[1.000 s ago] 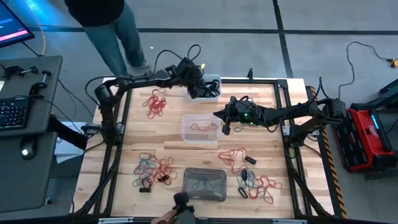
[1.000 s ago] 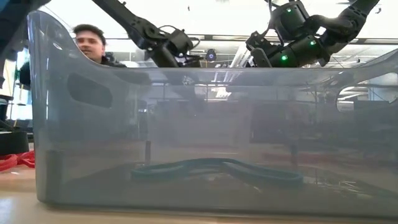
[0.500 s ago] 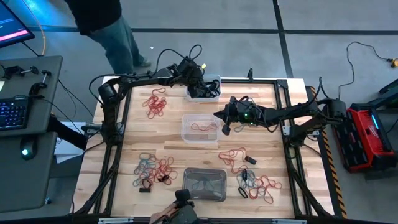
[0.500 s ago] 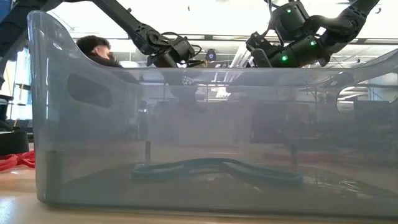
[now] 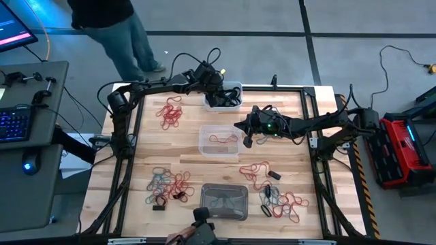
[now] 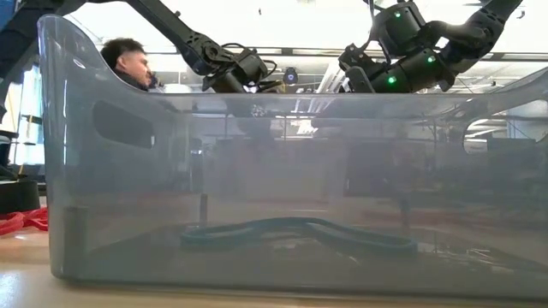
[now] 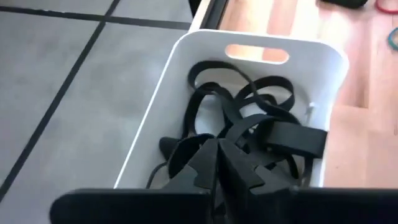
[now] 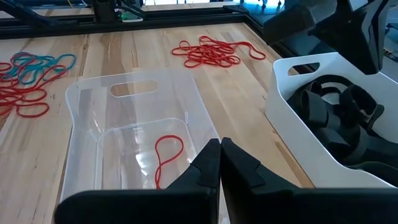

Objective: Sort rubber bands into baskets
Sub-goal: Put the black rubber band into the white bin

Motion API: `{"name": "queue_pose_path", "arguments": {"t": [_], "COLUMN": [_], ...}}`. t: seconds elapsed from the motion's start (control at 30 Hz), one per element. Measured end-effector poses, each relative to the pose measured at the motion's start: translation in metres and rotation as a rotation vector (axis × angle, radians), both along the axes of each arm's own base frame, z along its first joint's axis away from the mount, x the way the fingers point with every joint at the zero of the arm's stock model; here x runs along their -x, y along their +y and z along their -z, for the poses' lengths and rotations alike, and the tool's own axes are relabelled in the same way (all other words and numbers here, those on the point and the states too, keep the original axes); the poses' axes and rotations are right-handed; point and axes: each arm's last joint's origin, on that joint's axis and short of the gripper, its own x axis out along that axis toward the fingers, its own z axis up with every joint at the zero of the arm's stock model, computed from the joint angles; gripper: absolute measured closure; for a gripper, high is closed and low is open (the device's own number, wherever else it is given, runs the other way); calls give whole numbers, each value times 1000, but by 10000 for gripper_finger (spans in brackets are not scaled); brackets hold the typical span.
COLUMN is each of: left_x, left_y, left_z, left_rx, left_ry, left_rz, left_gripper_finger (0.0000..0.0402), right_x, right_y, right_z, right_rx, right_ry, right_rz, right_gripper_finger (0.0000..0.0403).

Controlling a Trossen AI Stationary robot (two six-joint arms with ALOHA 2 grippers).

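Blk bands [image 7: 249,118] in white basket [image 7: 186,68].

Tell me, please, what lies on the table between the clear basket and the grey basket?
Nothing: in the high view, the table between the clear basket and the grey basket is bare wood; red rubber bands lie off to one side.

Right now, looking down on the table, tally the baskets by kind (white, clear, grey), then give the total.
White basket: 1
Clear basket: 1
Grey basket: 1
Total: 3
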Motion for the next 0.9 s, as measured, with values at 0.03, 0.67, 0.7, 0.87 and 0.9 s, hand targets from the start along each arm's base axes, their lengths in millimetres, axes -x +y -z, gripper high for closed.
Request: {"name": "queue_pose_path", "arguments": {"t": [0.03,0.67,0.7,0.87,0.9], "left_x": [0,-1,4,28,32], "left_y": [0,-30,-34,-67,-76], "left_z": [0,-4,-4,-1,-3], "left_rx": [1,-64,-66,-73,-78], "left_ry": [-3,-330,-336,-315,-320], "left_rz": [-2,93,94,149,169], "left_gripper_finger": [397,401,401,401,401], "right_x": [0,0,0,0,0], "right_y": [0,0,0,0,0], "right_z": [0,1,1,1,1], "right_rx": [0,-14,-12,-10,-9], "right_ry": [0,6,6,7,7], "right_rz": [0,7,6,6,6], "right_gripper_finger": [402,402,402,402,402]}}
